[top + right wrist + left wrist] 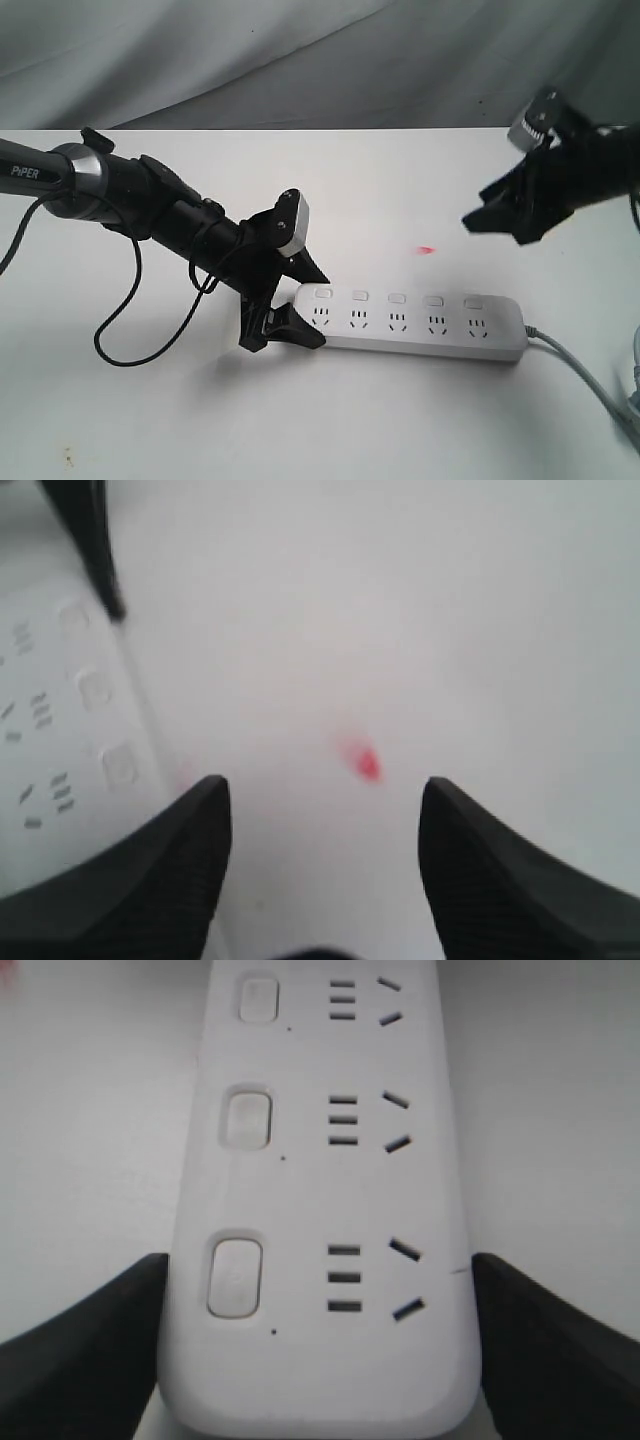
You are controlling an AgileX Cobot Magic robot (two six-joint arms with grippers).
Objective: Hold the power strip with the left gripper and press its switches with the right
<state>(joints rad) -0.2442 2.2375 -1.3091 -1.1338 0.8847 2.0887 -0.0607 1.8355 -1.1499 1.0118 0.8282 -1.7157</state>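
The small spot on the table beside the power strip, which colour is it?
The spot is pinkish red; the right wrist view shows it best.

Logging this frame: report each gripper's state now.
Left gripper: closed on the end of the power strip.
Right gripper: open, holding nothing.

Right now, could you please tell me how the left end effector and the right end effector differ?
The left end effector sits low at the table, while the right end effector hangs raised near the corded end of the power strip. The left end effector's jaws clamp the strip's rounded end; the right end effector's jaws stand partly open, holding nothing. Both are black two-jaw claws.
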